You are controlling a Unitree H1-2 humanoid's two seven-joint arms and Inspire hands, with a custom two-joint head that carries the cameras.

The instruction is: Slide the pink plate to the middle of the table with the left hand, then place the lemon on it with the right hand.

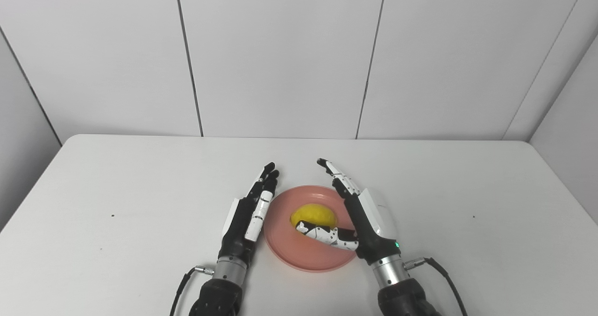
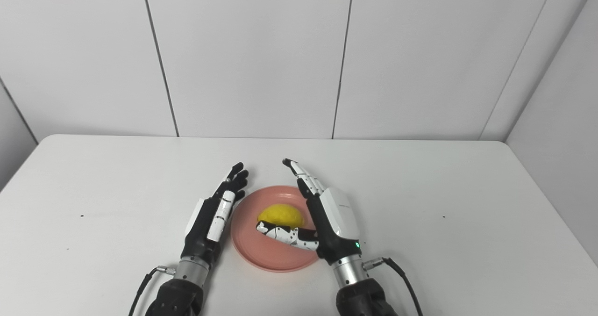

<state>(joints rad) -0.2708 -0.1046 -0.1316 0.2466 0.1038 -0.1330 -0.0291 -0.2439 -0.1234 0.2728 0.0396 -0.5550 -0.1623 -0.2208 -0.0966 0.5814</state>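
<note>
Left eye view: white surface (image 1: 140, 185) w/ grey panelled wall (image 1: 280, 54) behind it. A few small dark specks on the surface, well apart from the work. Pink plate (image 1: 299, 255) sits about halfway down the visible surface, roughly mid-width, btwn the two hands. Lemon (image 1: 314, 214) lies on the plate, near its middle, slightly towards the far side. Left hand (image 1: 250, 215) is just beside the plate's left rim, edge-on, fingers straight and close together, pointing away from the robot; it holds nothing; can't tell if it touches the rim. Right hand (image 1: 359, 213) stands over the plate's right side, hiding that part of the rim, palm turned in toward the lemon. Its fingers are stretched out straight and forward, thumb (image 1: 327, 235) lies across in front of the lemon, low on its near side; contact w/ the fruit can't be judged. Hand is spread wide, not clasping. Cables (image 1: 439, 274) hang by both wrists.

Right eye view: same layout, shifted a bit left. Plate (image 2: 275, 255) w/ lemon (image 2: 280, 214) on it, left hand (image 2: 212, 218) beside the left rim w/ a thin strip of surface showing btwn them near the wrist. Right hand (image 2: 329, 218) shows its white back cover, fingers extended past the plate's far rim, thumb reaching leftward under the lemon's near side. Nothing else stands on the surface.
</note>
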